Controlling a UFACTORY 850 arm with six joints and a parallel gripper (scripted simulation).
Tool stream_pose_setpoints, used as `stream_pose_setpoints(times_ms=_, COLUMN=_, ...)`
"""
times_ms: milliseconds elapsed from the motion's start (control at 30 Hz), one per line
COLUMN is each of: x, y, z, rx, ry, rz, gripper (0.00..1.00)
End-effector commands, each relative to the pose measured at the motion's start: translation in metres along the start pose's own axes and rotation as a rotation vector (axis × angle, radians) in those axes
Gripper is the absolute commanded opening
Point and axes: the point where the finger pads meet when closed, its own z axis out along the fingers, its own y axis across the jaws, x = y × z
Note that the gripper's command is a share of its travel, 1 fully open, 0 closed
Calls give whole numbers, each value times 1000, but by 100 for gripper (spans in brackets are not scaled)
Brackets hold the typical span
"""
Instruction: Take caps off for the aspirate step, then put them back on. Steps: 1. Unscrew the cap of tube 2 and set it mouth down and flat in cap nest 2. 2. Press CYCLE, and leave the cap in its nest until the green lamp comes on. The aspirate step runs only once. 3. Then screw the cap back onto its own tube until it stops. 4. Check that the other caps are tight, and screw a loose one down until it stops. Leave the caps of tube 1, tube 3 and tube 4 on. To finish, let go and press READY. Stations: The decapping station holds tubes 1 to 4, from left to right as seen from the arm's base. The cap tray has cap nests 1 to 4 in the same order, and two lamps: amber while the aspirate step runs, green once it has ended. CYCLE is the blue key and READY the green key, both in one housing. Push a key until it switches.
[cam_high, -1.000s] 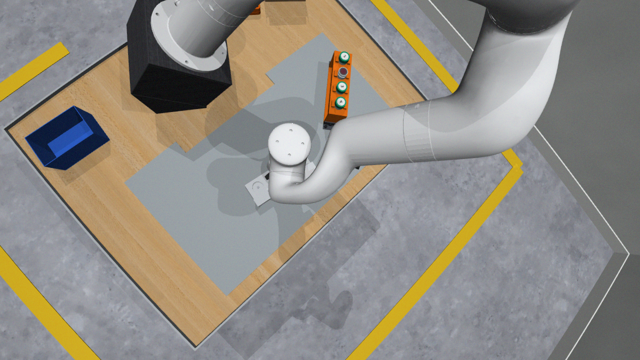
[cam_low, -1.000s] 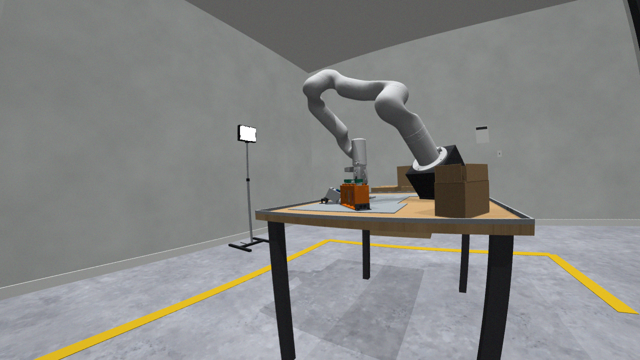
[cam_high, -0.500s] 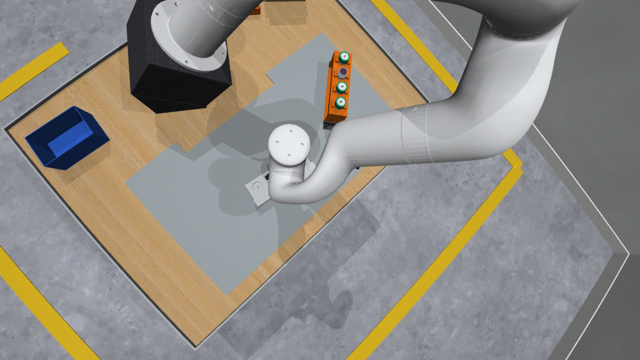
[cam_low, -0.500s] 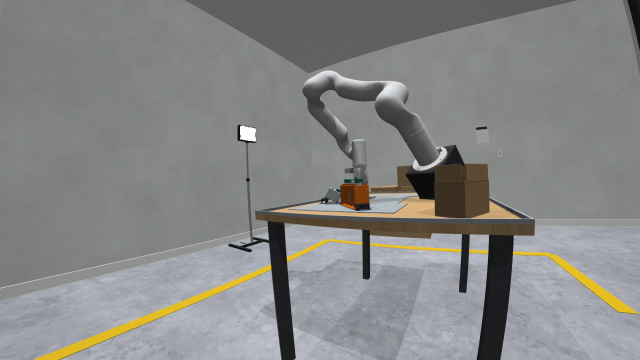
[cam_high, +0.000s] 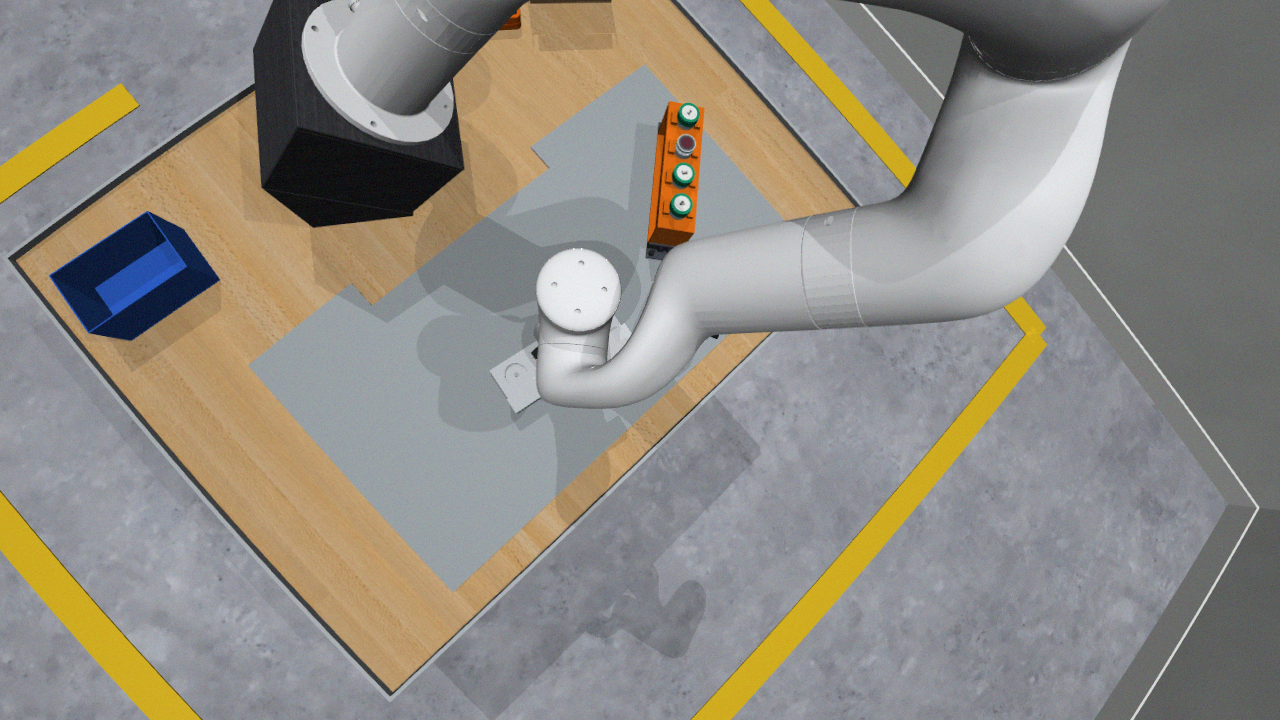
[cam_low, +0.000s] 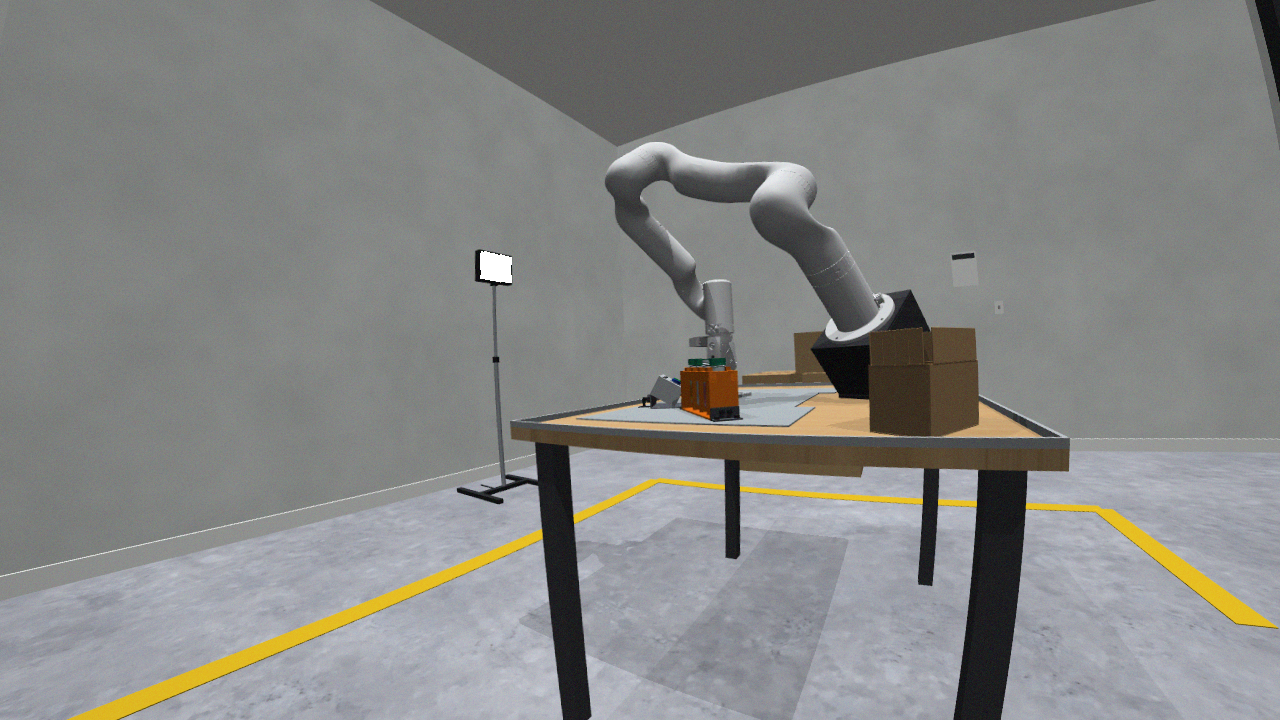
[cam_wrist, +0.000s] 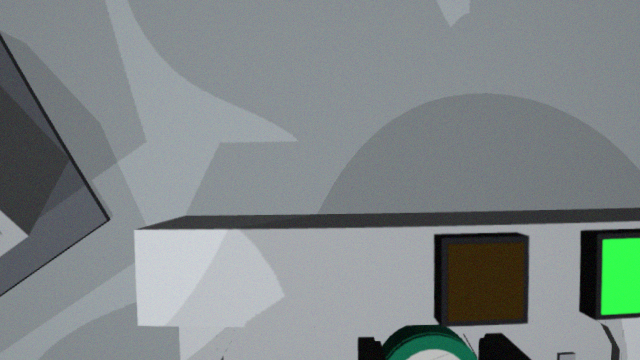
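The cap of tube 2 (cam_wrist: 431, 336), green with a white top, sits in the cap tray (cam_high: 516, 395) (cam_wrist: 345, 270) and is cut by the wrist view's lower edge. My gripper (cam_wrist: 431, 348) has its black fingertips against both sides of this cap, shut on it. The green lamp (cam_wrist: 620, 276) is lit and the amber lamp (cam_wrist: 487, 282) is dark. In the orange decapping station (cam_high: 668, 223) (cam_low: 708, 391), tube 2 (cam_high: 685, 145) stands open. Tube 1 (cam_high: 688, 113), tube 3 (cam_high: 682, 174) and tube 4 (cam_high: 680, 205) wear green caps. Whether they are tight cannot be told.
The key housing (cam_low: 665, 389) (cam_wrist: 10, 239) stands near the tray; its keys are out of the wrist view. A blue bin (cam_high: 138, 277) stands at the table's left. A cardboard box (cam_low: 921, 394) stands near the arm's base. The arm hides much of the tray in the top view.
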Motion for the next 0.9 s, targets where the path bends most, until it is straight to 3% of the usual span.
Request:
stream_pose_setpoints(times_ms=0, x=0, y=0, z=0, rx=0, ry=1, rz=0, gripper=0)
stream_pose_setpoints(times_ms=167, x=0, y=0, z=0, rx=0, ry=1, rz=0, gripper=0)
stream_pose_setpoints(times_ms=867, x=0, y=0, z=-95, rx=0, ry=1, rz=0, gripper=0)
